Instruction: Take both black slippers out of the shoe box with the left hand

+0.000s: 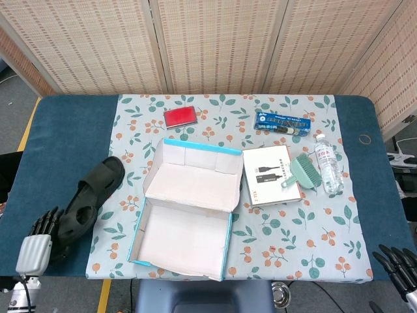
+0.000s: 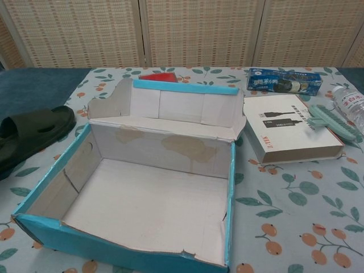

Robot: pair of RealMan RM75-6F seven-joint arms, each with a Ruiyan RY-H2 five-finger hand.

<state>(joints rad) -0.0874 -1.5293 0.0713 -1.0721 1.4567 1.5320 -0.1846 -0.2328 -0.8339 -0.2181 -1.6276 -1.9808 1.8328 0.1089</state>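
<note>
The blue-edged shoe box (image 1: 144,185) stands open in the middle of the table, and its inside (image 2: 148,205) holds nothing. Two black slippers lie left of it on the table, one (image 1: 106,177) farther back and the other (image 1: 73,220) nearer, overlapping end to end. In the chest view only one slipper (image 2: 31,132) shows, at the left edge. My left hand (image 1: 37,242) hovers at the near left corner, just short of the nearer slipper, fingers spread and holding nothing. My right hand (image 1: 399,266) sits low at the near right corner, fingers apart and empty.
Right of the box lie a white booklet box (image 1: 270,175), a green brush (image 1: 301,170) and a water bottle (image 1: 328,163). A blue cookie pack (image 1: 283,122) and a red wallet (image 1: 180,117) lie at the back.
</note>
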